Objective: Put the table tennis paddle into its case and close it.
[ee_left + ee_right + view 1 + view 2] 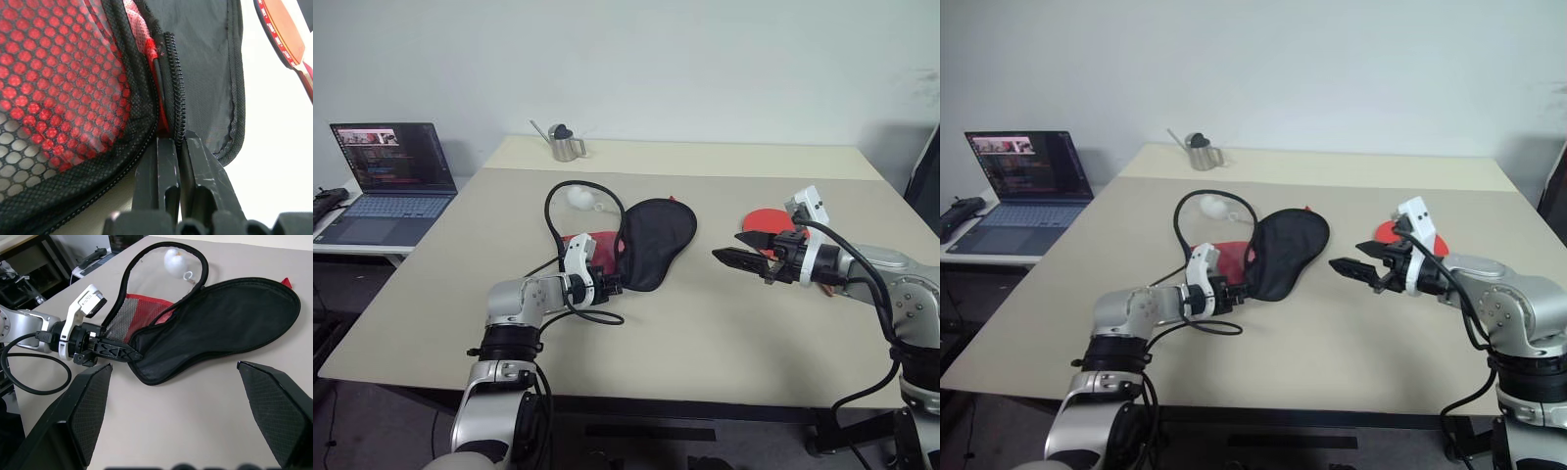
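The case (pixel 656 240) lies open at the table's middle, its black half on the right and red mesh half on the left. My left gripper (pixel 615 286) is shut on the case's zip edge at the narrow end; the left wrist view shows the fingers (pixel 161 161) pinching the zipper (pixel 173 73). The table tennis paddle (pixel 766 220) lies flat to the right of the case, red face up, partly hidden behind my right gripper (pixel 724 257). That gripper hovers open above the table, pointing toward the case with nothing between its fingers (pixel 90 406).
A white ball (pixel 582 198) lies in the case's left half, inside its black rim (pixel 551 211). A metal watering can (pixel 566 142) stands at the table's far edge. An open laptop (pixel 391 171) sits on a side desk to the left.
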### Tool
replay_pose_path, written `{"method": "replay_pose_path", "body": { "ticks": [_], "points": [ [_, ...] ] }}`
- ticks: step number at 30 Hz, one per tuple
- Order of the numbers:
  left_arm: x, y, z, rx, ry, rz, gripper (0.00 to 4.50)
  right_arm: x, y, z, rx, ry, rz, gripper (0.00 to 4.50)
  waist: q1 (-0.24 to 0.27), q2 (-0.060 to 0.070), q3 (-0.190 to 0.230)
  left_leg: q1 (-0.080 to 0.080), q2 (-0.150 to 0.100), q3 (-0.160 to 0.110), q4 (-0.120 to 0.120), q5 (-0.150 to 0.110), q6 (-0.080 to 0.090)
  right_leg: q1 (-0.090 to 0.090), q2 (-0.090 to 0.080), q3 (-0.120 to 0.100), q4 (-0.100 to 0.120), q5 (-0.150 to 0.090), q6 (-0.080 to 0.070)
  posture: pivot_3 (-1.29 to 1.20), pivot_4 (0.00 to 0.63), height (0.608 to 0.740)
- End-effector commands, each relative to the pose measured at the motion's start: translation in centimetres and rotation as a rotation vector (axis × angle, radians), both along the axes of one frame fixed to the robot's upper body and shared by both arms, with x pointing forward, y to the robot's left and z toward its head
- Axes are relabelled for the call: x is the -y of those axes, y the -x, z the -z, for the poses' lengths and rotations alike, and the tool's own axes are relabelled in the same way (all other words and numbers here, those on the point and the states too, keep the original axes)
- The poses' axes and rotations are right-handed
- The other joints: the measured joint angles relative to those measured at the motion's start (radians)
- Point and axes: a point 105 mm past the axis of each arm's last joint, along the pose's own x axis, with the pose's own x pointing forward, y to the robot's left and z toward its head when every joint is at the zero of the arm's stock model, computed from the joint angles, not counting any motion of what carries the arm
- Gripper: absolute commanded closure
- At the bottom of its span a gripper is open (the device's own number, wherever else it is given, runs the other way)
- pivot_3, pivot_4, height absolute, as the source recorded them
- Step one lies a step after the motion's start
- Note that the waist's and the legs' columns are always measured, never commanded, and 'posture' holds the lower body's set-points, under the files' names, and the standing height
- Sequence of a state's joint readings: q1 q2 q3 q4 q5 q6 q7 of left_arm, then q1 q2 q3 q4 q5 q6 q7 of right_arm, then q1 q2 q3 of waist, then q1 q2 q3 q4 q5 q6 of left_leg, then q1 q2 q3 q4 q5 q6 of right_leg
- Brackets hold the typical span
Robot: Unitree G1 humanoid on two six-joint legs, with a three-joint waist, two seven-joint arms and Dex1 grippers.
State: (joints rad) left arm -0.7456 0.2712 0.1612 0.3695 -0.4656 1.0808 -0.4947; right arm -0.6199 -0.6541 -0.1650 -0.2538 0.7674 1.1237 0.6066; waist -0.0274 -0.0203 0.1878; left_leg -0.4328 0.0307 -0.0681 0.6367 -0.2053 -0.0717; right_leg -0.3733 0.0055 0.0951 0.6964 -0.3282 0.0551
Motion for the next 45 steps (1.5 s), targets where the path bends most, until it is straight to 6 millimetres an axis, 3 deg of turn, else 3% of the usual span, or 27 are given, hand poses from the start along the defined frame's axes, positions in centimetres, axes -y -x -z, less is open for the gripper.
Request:
{"method": "replay_pose_path", "body": {
  "ticks": [1,3,8,13,14,23,32,34,40,45],
  "points": [
    [2.0,0.1,-1.1,0.072,-0.012,0.057,4.25,-0.1,0.1,-1.0,0.052,-0.003,0.001,0.0,0.001,0.0,0.0,0.0,0.0,0.0,0.0,0.0,0.0,0.0,0.0,0.0,0.0,0.0,0.0,0.0,0.15,0.74],
    [1.8,0.0,-1.5,0.109,-0.051,0.064,3.76,-0.2,0.0,-1.0,0.05,-0.005,0.004,0.0,0.0,0.0,0.0,0.0,0.0,0.0,0.0,0.0,0.0,0.0,0.0,0.0,0.0,0.0,0.0,0.0,0.15,0.74],
    [0.2,0.6,-3.2,0.233,-0.141,0.094,2.06,-0.2,0.0,-0.9,0.045,-0.008,0.011,0.0,-0.011,0.0,0.0,0.0,0.0,0.0,-0.001,0.0,0.0,-0.001,0.0,0.001,0.0,0.0,0.0,0.0,0.15,0.74],
    [-2.1,2.6,-4.8,0.426,-0.25,0.176,0.17,-0.4,-0.1,-0.8,0.035,-0.023,0.005,0.0,-0.023,0.0,0.0,0.0,0.001,0.001,-0.004,0.001,-0.001,-0.002,0.0,0.001,0.0,0.0,0.0,0.0,0.15,0.74],
    [-2.6,3.0,-5.5,0.465,-0.246,0.183,0.01,-0.6,-0.1,-0.7,0.032,-0.028,0.0,0.0,-0.023,0.0,0.0,0.0,0.001,0.001,-0.004,0.001,-0.001,-0.002,0.0,0.001,0.0,0.0,0.0,0.0,0.15,0.74],
    [-8.7,3.3,-12.3,0.709,-0.247,0.0,0.01,-2.3,-1.8,-0.1,-0.006,-0.046,-0.006,0.0,-0.025,0.0,0.0,0.0,0.001,0.001,-0.005,0.002,0.0,-0.002,0.0,0.001,-0.001,0.0,0.0,0.0,0.15,0.74],
    [-13.3,3.6,-13.2,0.748,-0.366,-0.079,0.01,-6.4,-4.5,1.6,-0.029,-0.03,-0.032,0.0,-0.03,0.0,0.0,0.0,0.001,0.001,-0.007,0.002,0.0,-0.004,0.0,0.001,0.0,0.0,-0.001,0.0,0.15,0.74],
    [-14.2,3.4,-13.6,0.758,-0.378,-0.105,0.01,-6.9,-6.0,2.8,-0.047,-0.008,0.026,0.0,-0.03,0.0,0.0,0.0,0.001,0.001,-0.007,0.002,0.0,-0.005,0.0,0.001,0.0,0.0,-0.001,0.0,0.15,0.74],
    [-14.1,3.3,-14.1,0.772,-0.383,-0.089,0.01,-7.2,-9.9,6.5,-0.13,0.058,0.225,0.0,-0.029,0.0,0.0,0.0,0.001,0.002,-0.007,0.002,-0.001,-0.006,0.0,0.001,0.001,0.0,-0.001,0.0,0.15,0.74],
    [-13.3,3.0,-14.3,0.783,-0.376,-0.068,0.01,-8.3,-10.9,7.9,-0.147,0.085,0.245,0.0,-0.031,0.0,0.0,0.0,0.001,0.002,-0.008,0.002,-0.001,-0.006,0.0,0.001,0.001,0.0,-0.001,0.0,0.15,0.74]
  ]
}}
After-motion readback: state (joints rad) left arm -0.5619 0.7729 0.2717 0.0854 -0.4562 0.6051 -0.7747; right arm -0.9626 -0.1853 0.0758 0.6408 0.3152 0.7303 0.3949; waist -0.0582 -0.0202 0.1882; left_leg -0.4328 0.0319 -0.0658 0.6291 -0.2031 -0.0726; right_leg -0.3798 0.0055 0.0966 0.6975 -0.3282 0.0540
